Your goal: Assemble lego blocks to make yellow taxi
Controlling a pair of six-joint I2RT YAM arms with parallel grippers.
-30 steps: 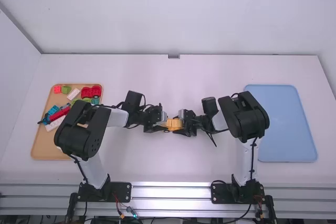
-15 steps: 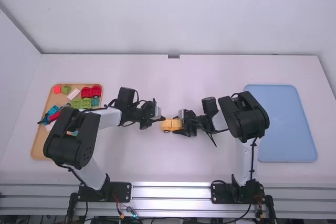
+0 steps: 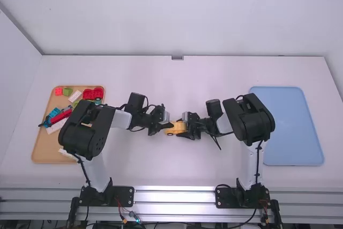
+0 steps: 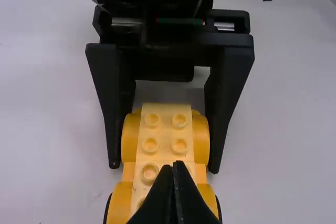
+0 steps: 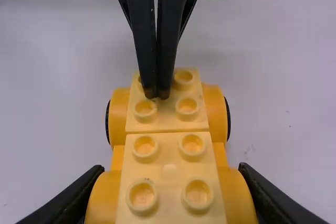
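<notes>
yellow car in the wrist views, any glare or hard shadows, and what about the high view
Left wrist view: soft highlights on the yellow car's studs, dim patch of table beyond; right wrist view: only faint shading on the table; high view: bright streaks along the metal rail.

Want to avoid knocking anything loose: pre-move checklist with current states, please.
1. Right black pincer closed on the yellow plastic toy car: ok.
2. Left black pincer shut, nothing between its fingers: ok.
3. Left pincer away from the car's top: not ok, tips at the studs.
4. Pale-yellow studded top blocks fully pressed down: cannot tell.
5. Spare red plastic blocks in the tan tray: ok.
</notes>
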